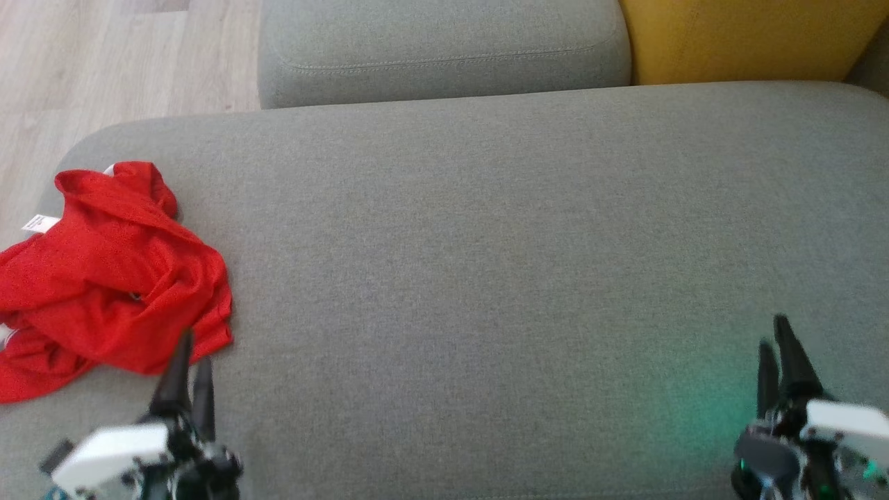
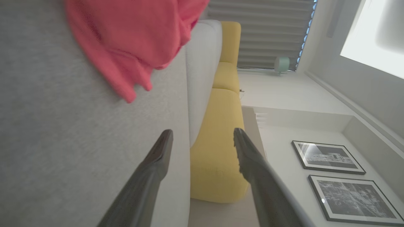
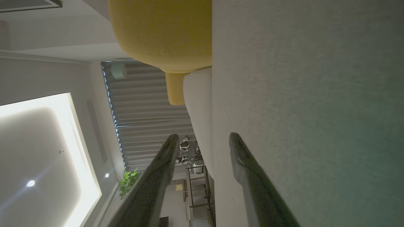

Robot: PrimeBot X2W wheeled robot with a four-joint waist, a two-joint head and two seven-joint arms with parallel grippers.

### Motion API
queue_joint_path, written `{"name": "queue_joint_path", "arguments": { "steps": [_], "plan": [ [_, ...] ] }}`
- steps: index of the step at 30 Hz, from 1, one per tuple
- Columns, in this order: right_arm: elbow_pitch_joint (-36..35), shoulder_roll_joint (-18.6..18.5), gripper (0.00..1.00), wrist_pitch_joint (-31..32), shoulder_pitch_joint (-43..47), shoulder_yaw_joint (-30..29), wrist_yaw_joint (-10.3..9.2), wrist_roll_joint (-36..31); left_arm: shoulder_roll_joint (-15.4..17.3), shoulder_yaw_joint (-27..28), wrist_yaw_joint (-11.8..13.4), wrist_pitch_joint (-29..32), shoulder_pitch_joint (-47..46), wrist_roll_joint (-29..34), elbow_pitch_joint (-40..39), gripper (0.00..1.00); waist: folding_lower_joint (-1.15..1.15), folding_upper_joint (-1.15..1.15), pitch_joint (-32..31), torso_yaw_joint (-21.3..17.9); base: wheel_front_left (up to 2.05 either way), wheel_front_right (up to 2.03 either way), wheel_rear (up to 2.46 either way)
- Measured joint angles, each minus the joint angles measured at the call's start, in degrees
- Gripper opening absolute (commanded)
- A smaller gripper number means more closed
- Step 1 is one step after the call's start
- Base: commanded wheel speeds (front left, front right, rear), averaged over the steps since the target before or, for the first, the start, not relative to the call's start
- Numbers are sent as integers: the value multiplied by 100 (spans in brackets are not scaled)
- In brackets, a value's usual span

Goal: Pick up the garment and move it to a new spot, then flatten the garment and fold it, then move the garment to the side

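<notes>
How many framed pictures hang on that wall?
2. In the left wrist view's lower right: the upper picture, and the lower picture just beneath it. Others may be out of frame.

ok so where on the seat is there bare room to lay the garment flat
The middle and right of the grey seat are bare, from the red garment across to the right fingers and up to the back cushion. It is crowded only at the left edge, where the garment lies bunched, the left fingers by its near edge.
</notes>
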Motion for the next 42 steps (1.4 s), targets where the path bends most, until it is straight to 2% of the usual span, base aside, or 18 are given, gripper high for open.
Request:
{"name": "queue_joint_path", "arguments": {
  "steps": [11,19,33,42],
  "plan": [
    [14,8,100,-164,151,76,0,-125,-26,-12,1,-152,185,9,5,100,0,0,-16,-20,0,0,0],
    [-41,8,100,-272,144,100,0,-425,-25,13,1,-261,184,240,-27,100,0,0,-27,-53,0,0,0],
    [-309,5,100,-511,71,176,0,-1502,-24,189,0,-523,108,782,-286,100,0,0,-51,-94,0,0,0],
    [-626,7,100,-645,51,180,0,-2428,-25,210,97,-659,58,1523,-769,100,0,0,-49,-116,0,0,0]
  ]
}}
